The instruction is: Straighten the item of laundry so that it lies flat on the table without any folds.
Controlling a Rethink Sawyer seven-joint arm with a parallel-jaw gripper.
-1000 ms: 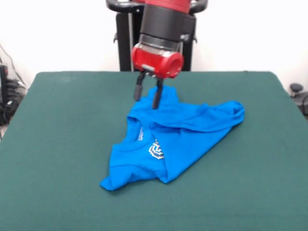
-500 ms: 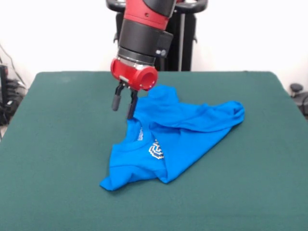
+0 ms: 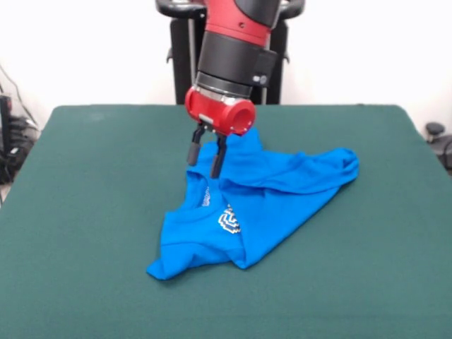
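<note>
1. The blue shirt [image 3: 258,201] lay near the middle of the green bench [image 3: 85,233], a little toward the right in the front view.
2. It was not flat. It was bunched up and folded over itself, with lumpy folds running across it.
3. One end stuck out to the right and looked rolled up. Another corner pointed toward the near left.
4. A small bit of white and grey print [image 3: 229,220] showed on the front part, and most of it was tucked into a fold.
5. The hand [image 3: 205,159] hung over the far left edge of the shirt.
6. Its two black fingers [image 3: 217,157] pointed down and stood a little apart, with nothing between them.
7. The red and black arm [image 3: 229,56] came down from above, leaning to the left.
</note>
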